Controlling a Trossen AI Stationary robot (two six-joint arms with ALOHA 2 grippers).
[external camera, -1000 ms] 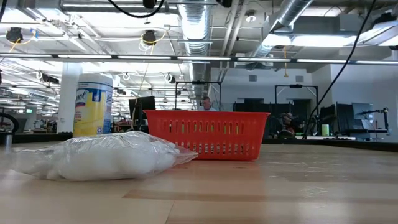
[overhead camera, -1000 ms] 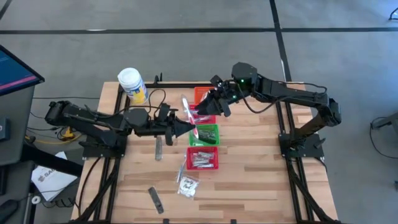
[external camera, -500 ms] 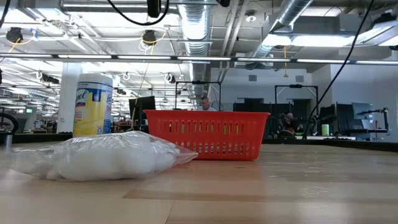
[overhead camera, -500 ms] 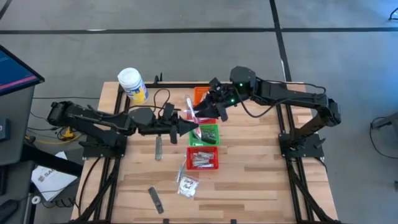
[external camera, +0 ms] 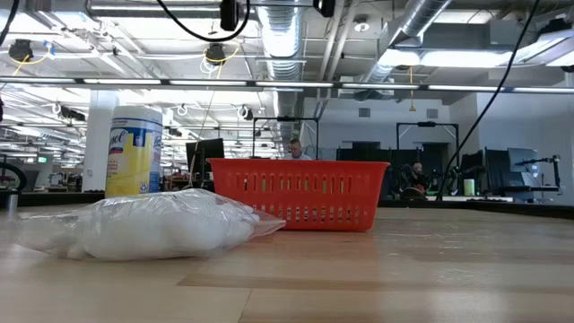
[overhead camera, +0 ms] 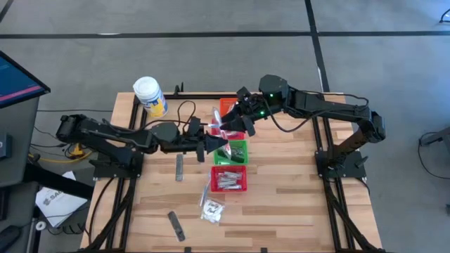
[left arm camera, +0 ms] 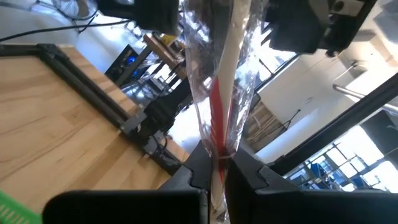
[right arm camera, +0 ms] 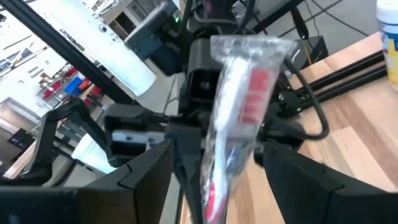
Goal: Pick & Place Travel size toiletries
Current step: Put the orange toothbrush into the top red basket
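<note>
While a wrapped toothbrush [overhead camera: 216, 124] is pinched at its lower end by the left gripper [overhead camera: 219, 143], it's held up off the table, over the green basket [overhead camera: 231, 152] and next to the orange one [overhead camera: 227, 107]. Crinkly clear plastic is seen around the slim white handle with its red stripe [left arm camera: 219, 93], and the 2 dark fingers [left arm camera: 200, 176] are clamped tight on the wrapper's end. The right gripper [overhead camera: 234, 121] is positioned right at the toothbrush's upper part with its jaws spread wide on either side of the packet [right arm camera: 239, 118]; whether it's actually touching can't be told.

4 small mesh baskets are lined up mid-table: orange, red, green, then red [overhead camera: 229, 178], and silvery tubes [overhead camera: 226, 181] are piled in the front red one. Just beside that red basket a clear sachet [overhead camera: 211, 209] with white contents and dark print is lying flat on the wooden slats [overhead camera: 295, 183]. 2 dark flat strips are left on the table too, 1 [overhead camera: 178, 167] under the left arm and 1 [overhead camera: 176, 225] near the front edge. A tall white jar [overhead camera: 150, 95] with a yellow label is parked at the back left corner.

From table height, the sachet [external camera: 143, 224] is a puffy lump blocking the near left, with the red basket [external camera: 298, 192] and the jar [external camera: 134, 151] behind.
</note>
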